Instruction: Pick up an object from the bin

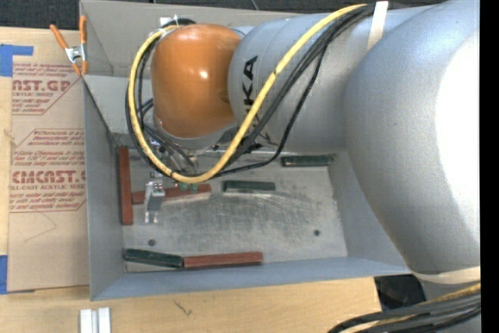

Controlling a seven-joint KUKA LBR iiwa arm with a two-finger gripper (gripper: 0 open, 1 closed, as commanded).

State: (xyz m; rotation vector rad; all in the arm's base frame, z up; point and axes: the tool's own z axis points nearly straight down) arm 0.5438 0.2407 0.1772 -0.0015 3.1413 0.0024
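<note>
Six slim sticks are what you can see on the floor of the grey metal bin [97, 191], three reddish-brown and three dark green, all lying flat and spread out rather than heaped.

Your gripper [153, 203] is low in the bin's left half, hanging below the rounded orange wrist cover [191, 82], with the looped yellow and black cables [139, 121] curving round that cover and down beside it. You cannot tell from this angle whether the gripper is open or closed, or whether it has anything clamped.

The thing nearest to it is a short reddish-brown flat stick [187, 194], lying crosswise. Its left end passes right at the gripper's tip and the rest runs off to the gripper's right, under the cable loop. Treat that as the piece the gripper is at; it looks to be lying on the bin floor.

Just to the gripper's left, close but apart, a longer reddish-brown bar [125, 187] lies lengthwise along the bin's left wall. Further to the gripper's right, beyond the short stick, is a dark green flat stick [249, 185], and further still, close under the big silver arm [374, 90], a second dark green stick [306, 161].

Well below the gripper, along the bin's near wall, a third dark green stick [152, 259] and a long reddish-brown strip [222, 260] lie end to end, touching or nearly so.
</note>
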